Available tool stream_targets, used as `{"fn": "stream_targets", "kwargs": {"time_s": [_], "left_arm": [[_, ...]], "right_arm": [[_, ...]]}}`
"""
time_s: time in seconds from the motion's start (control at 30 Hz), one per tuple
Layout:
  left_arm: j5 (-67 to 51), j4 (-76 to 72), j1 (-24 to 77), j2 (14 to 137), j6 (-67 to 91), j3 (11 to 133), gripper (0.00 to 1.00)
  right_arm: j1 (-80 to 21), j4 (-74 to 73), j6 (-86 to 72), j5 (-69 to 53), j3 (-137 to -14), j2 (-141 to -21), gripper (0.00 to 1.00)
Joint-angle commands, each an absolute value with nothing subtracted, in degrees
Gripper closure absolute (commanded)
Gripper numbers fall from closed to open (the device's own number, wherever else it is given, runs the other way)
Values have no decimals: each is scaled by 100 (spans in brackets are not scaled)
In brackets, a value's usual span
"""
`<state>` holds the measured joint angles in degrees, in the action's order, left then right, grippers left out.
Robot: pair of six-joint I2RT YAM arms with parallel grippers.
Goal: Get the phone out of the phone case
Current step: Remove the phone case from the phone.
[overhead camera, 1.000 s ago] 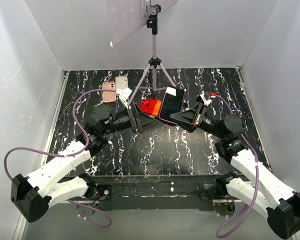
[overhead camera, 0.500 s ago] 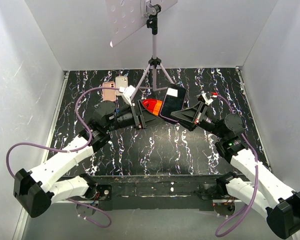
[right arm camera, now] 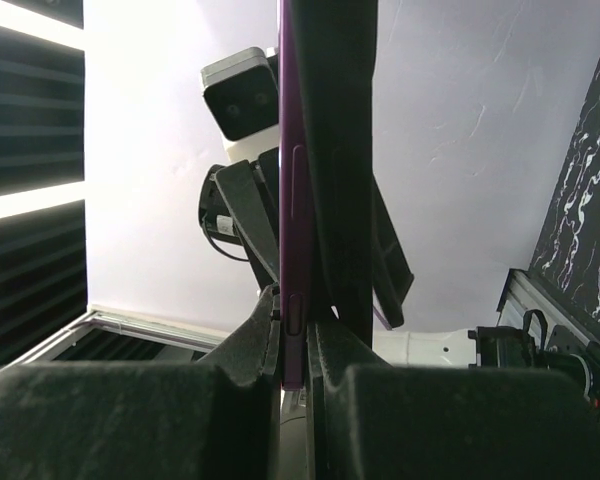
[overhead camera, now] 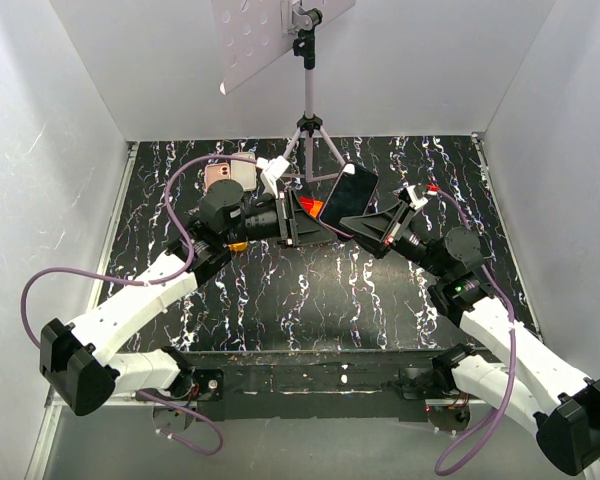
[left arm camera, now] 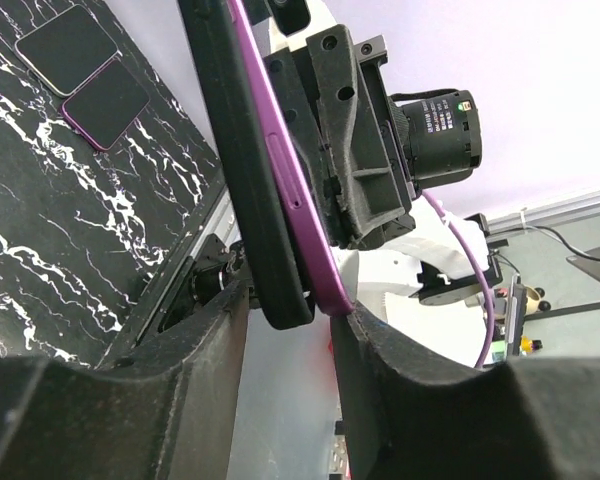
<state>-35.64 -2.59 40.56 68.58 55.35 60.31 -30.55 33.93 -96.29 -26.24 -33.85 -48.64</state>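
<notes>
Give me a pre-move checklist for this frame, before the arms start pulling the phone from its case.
1. Right gripper clamped on the phone: ok, its fingers pinch one edge.
2. Left gripper placed at the opposite end: ok, the phone sits between its fingers.
3. Left gripper's hold firm: not ok, its fingers are still closing.
4. Phone lifted off the table: ok, held in the air between both arms.
5. Phone freed from the black case: not ok, the two are still together.
6. Two other phones out of the way: ok, lying at the table's far left.
</notes>
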Motion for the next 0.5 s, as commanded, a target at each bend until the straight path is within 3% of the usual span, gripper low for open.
{"fn": "stream_targets", "kwargs": {"time_s": [0.0,0.23,0.47], "left_arm": [[-3129,-132,3868,6847,5291,6372,65],[-3111,-123,3630,6706,5300,6135,70],[-3076,-720,3604,6364,5756,5441,65]], "right_arm": [[-3612,3797,-9264,-3419,-3437,-4851,99],[-3779,4349,-9483,-3279,-3208,-4896,99],[-3788,4693,-9650,-3050,-3296,-4782,99]]}}
